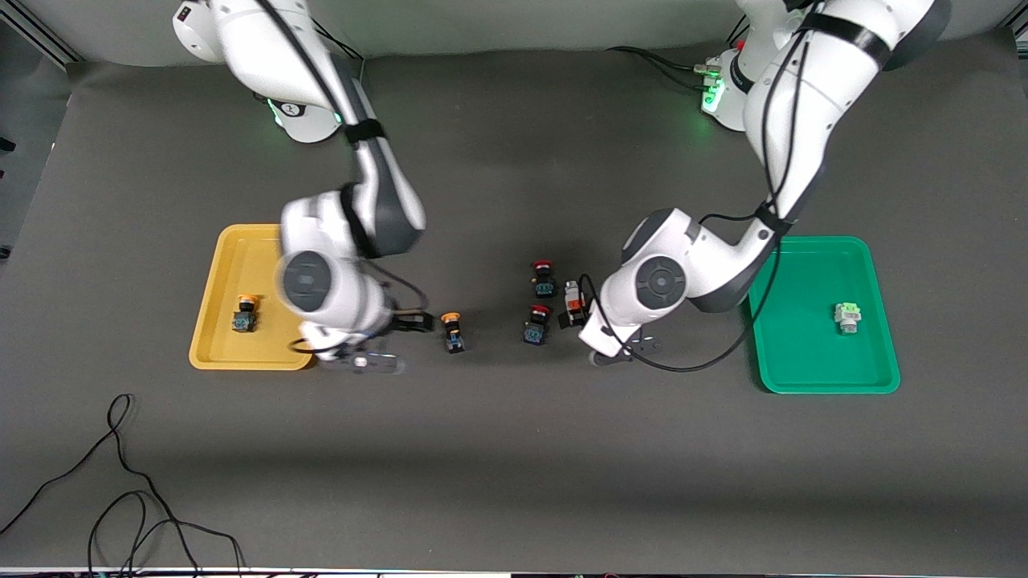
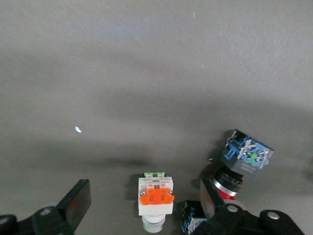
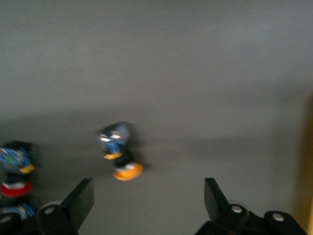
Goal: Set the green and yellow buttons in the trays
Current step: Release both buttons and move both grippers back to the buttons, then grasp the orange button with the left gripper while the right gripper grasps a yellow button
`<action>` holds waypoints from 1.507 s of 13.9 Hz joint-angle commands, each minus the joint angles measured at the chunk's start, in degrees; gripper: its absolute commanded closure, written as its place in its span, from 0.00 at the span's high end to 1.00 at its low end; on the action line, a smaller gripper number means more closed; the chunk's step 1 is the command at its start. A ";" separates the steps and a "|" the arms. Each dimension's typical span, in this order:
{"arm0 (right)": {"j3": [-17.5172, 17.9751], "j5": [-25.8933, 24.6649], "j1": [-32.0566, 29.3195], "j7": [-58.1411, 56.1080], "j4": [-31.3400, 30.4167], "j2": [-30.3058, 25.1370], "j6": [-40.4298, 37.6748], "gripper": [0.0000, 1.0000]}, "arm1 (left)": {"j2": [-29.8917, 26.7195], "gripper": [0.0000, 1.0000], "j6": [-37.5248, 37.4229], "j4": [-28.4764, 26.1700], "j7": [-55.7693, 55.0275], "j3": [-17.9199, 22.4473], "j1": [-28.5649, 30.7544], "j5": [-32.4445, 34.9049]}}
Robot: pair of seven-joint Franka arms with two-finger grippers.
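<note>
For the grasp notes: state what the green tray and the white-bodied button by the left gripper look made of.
Green tray: apparently moulded plastic, smooth, slightly glossy, with rounded rim. White-bodied button: seemingly hard matte plastic housing with an orange insert and small metal screws; its cap looks translucent, uncertain.

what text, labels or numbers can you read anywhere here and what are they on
No text can be read with certainty.
Right arm base: a small round mark, too small to read.
White-bodied button with orange block: no readable marking.
Red-capped button: its blue-black body shows terminals, no legible print.
Yellow-capped button on the table: too blurred to read.
Yellow tray and green tray: no lettering visible.
</note>
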 commanded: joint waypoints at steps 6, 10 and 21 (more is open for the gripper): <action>3.23 0.73 -0.87 3.36 6.21 7.92 5.33 1.00 | 2.30 1.00 0.38 -0.66 -3.81 5.54 -7.08 1.23; 5.50 1.00 -0.61 -0.87 -1.17 8.46 17.18 1.00 | 1.94 0.00 0.03 -0.67 -3.55 5.54 -6.91 3.16; 6.57 1.44 0.54 -1.23 -3.39 7.93 18.71 0.26 | -2.28 0.99 -11.16 2.85 0.94 5.27 -3.74 -0.61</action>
